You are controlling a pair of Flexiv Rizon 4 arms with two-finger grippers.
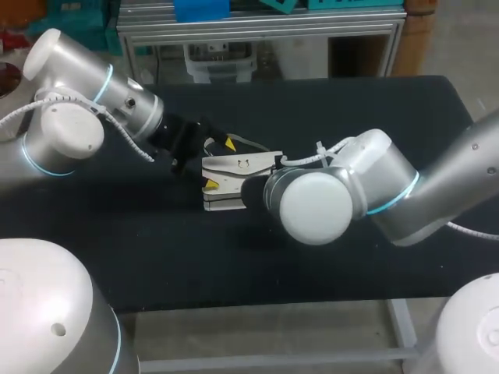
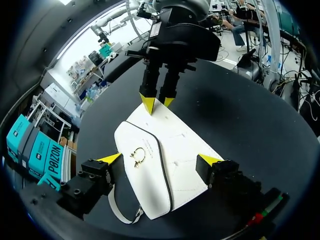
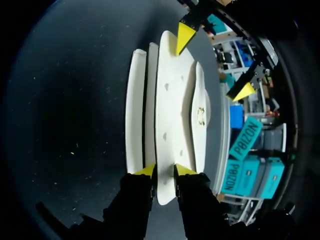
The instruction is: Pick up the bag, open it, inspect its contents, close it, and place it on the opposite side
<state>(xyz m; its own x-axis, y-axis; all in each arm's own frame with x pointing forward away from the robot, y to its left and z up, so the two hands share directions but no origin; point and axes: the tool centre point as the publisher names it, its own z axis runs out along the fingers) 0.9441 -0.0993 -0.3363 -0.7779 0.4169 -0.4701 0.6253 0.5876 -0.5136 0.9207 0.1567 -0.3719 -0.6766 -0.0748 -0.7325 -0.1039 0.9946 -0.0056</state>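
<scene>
A: Where's the bag sitting?
B: Bag [image 1: 238, 173] is lying mid-table [image 1: 374, 117], between the two arms. The flap is facing up and the gold ring [image 2: 138, 156] is showing on it. The strap [image 2: 120, 214] is trailing off the end nearest the left wrist.
A: Left gripper?
B: Left gripper [image 2: 160, 159] is hovering at that end with its fingers spread wide. They're straddling the bag, one yellow tip either side, not clamping it.
A: Right?
B: Right gripper [image 3: 165, 170] is working the opposite end. Its fingers are sitting nearly together and pinching the bag's edge from both sides.
A: Grippers touching each other?
B: No, they're facing each other across the bag.
</scene>
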